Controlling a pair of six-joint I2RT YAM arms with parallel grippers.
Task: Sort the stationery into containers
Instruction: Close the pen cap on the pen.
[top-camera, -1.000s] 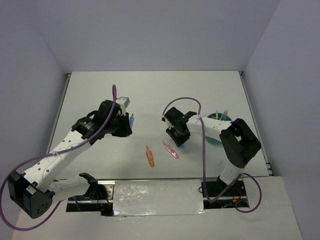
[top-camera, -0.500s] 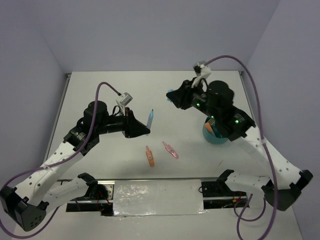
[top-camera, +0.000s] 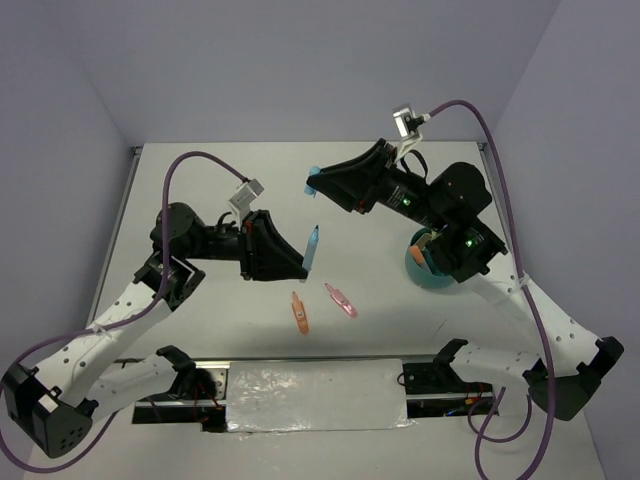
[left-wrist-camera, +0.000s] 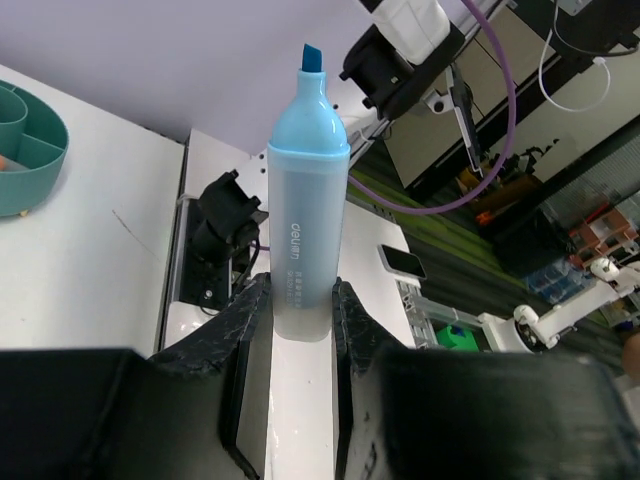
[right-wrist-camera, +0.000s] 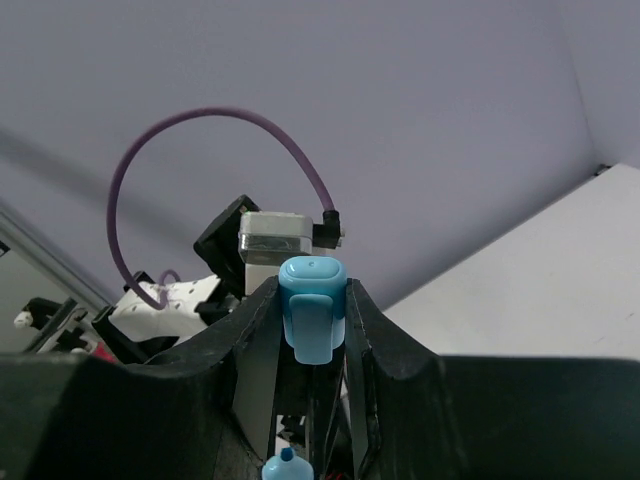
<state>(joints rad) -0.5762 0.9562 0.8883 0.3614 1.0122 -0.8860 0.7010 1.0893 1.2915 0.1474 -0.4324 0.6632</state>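
We see the left gripper (left-wrist-camera: 298, 305) pinching a blue highlighter (left-wrist-camera: 307, 180) by its base — the right gripper (right-wrist-camera: 311, 312) pinches a blue cap (right-wrist-camera: 311, 285), both above the bench (top-camera: 200, 190).

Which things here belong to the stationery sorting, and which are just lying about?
Job: light blue plastic highlighter, uncapped; blue plastic cap; small orange plastic item; small pink plastic item; round teal plastic cup with dividers.
Lying about: crinkled silver foil strip at the table's near edge; smartphone beyond the table.
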